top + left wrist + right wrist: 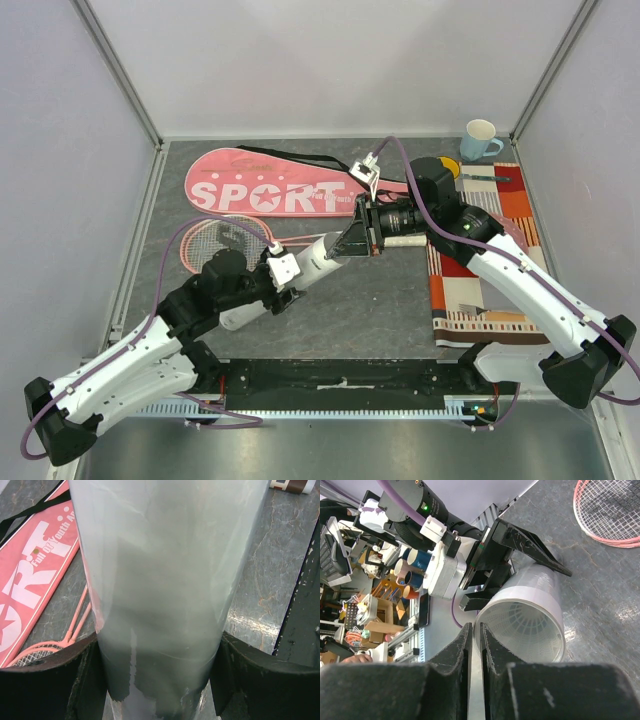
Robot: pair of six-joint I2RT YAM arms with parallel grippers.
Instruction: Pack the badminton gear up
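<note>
Left pincer (159, 656): you have it clamped round the long white tube (322, 254), tilted over the worktop (385, 300). Your right pincer (475, 629) sits at the tube's open mouth, jaws barely parted, empty. One shuttlecock (531, 629) shows inside.

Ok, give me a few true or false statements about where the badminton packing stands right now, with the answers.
1. The left gripper is clamped around the tube. True.
2. The tube is empty. False: the right wrist view looks into its open end and shows a shuttlecock inside.
3. The rackets are zipped inside the pink bag. False: they lie on the table beside the bag.
4. A pale blue cup stands near the far right corner. True.
5. The right gripper is holding a racket. False: it sits at the tube's open end, with no racket in it.
</note>
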